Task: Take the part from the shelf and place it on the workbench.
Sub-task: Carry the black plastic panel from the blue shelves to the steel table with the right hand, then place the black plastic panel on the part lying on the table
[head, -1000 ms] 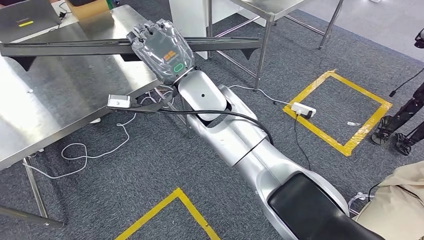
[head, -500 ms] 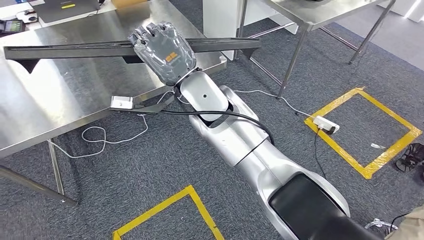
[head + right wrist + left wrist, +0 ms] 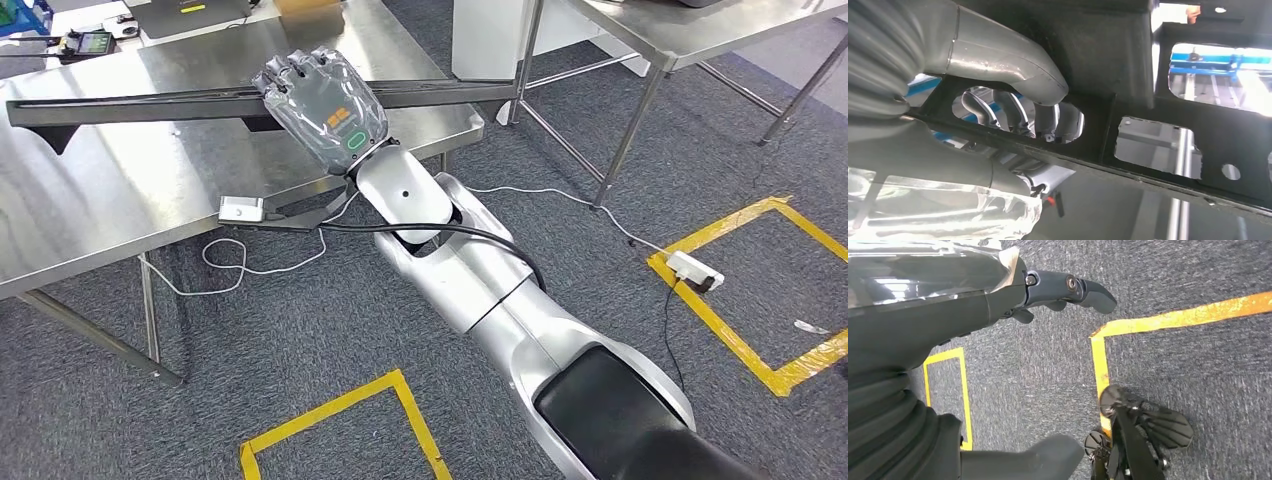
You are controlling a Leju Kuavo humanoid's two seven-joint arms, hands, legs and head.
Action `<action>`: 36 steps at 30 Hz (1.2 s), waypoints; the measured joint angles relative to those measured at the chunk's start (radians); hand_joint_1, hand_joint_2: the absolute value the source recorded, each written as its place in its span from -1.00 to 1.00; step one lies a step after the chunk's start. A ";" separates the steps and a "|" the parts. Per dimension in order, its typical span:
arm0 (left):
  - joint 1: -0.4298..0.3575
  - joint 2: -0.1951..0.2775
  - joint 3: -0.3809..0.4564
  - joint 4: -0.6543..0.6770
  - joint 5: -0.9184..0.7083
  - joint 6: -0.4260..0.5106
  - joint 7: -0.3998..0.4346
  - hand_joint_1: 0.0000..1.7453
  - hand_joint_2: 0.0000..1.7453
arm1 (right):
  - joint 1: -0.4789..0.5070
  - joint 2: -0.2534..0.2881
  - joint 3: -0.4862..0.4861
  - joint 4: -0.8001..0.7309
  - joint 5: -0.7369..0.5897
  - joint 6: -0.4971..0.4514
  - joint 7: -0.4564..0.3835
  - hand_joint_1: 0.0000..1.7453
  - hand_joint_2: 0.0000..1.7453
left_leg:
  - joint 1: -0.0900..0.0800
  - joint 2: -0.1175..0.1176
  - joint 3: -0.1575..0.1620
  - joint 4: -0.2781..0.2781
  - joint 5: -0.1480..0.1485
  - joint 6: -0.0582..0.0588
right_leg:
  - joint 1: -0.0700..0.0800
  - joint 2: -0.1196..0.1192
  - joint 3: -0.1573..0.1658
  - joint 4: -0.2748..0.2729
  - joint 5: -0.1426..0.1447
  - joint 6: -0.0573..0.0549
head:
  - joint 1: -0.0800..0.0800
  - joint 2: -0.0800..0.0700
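**Part over the bench, not yet let go**

While looking down from the head, saw the right hand (image 3: 325, 105) clamped round the long black part (image 3: 150, 100) near mid-length, most likely to balance both ends in 1 grip. Noted the part lying crosswise and roughly level over the steel workbench (image 3: 110, 210), 1 end above the bench top, the other jutting past the near corner towards a second table (image 3: 690, 30). Could not tell from there whether touching the steel or just above it.

From the right wrist, made out fingers (image 3: 1018, 117) wrapped behind the part, seen through an oval cut-out, and the thick thumb (image 3: 1013, 70) pressed over the flange opposite. Judged that a hold pinching the part between thumb and fingers, secure against sliding along the length.

Found the left hand (image 3: 998, 300) hanging over grey carpet, fingers apart and holding nothing, presumably kept low and clear of the long part. Near it, yellow tape lines (image 3: 1100, 365) and a black tripod foot (image 3: 1143, 425).

Judged the task late in its course: part off the shelf, release pending. Reckoned the next move to call for lowering flat, with enough length on the steel to prevent tipping off the corner. Marked also a white cable (image 3: 230, 268) under the bench and a power strip (image 3: 695, 268) on the floor, both worth avoiding underfoot.
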 joint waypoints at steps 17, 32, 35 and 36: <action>-0.002 0.002 0.004 0.000 -0.007 0.010 0.002 -1.00 1.00 | 0.006 -0.022 0.008 0.004 0.000 -0.018 0.002 1.00 1.00 | -0.010 -0.044 0.139 -0.270 0.126 0.060 | 0.011 0.012 -0.127 0.271 -0.116 0.029 | 0.011 0.000; 0.001 0.003 0.004 0.000 -0.008 0.009 0.010 -1.00 1.00 | 0.013 -0.019 0.011 0.007 0.000 -0.025 0.001 1.00 1.00 | 0.001 0.003 0.000 -0.009 0.021 0.000 | 0.003 -0.016 0.006 -0.010 0.002 -0.003 | -0.001 0.000; 0.000 0.004 0.005 0.000 -0.010 0.009 0.012 -1.00 1.00 | 0.014 -0.021 0.015 0.007 0.000 -0.039 0.014 1.00 1.00 | -0.001 0.038 0.088 -0.175 0.102 0.005 | 0.006 -0.038 0.010 -0.010 -0.003 0.001 | -0.001 0.000; -0.002 0.004 0.005 0.000 -0.012 0.009 0.012 -1.00 1.00 | 0.012 -0.024 0.018 0.007 0.000 -0.046 0.025 1.00 1.00 | -0.004 0.050 0.115 -0.224 0.116 0.009 | 0.010 -0.044 0.012 -0.009 -0.006 0.004 | 0.000 0.000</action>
